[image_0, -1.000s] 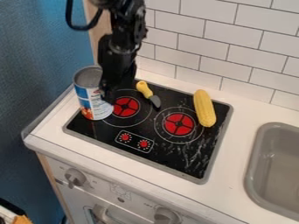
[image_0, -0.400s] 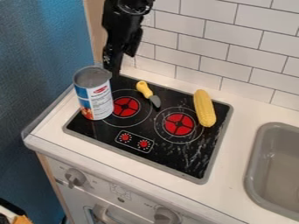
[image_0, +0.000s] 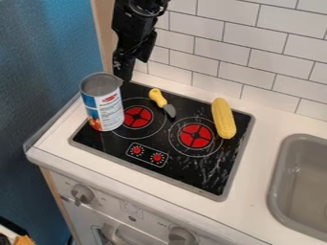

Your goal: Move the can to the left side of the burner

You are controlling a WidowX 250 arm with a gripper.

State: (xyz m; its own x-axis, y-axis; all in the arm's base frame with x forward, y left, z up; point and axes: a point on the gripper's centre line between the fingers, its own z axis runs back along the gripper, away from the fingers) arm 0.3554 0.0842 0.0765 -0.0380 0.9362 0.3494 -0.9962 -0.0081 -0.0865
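Step in hand, my read: clear off and leave the can (image_0: 106, 105) alone, as it looks placed — upright on the cooktop (image_0: 182, 174), at its left edge, just left of the left burner (image_0: 137, 117). To do it well: take the gripper (image_0: 124, 75) up and back toward the tiled wall (image_0: 191, 50) first, sideways only once well above the rim. Slow start, no twist; a tall can could tip if the rim gets clipped. Avoid the right-hand side low down, yellow-handled knife (image_0: 158, 97) lies there. If a nudge is wanted, push low on the body, gently, and don't let the base ride over the cooktop's raised left edge.

Can vs gripper: can is in front of it and a bit left, toward the cooktop's front-left corner; gripper is by the back-left corner, close to the rim in view — contact, can't tell. How far open, can't tell either; no object seen in its grip.
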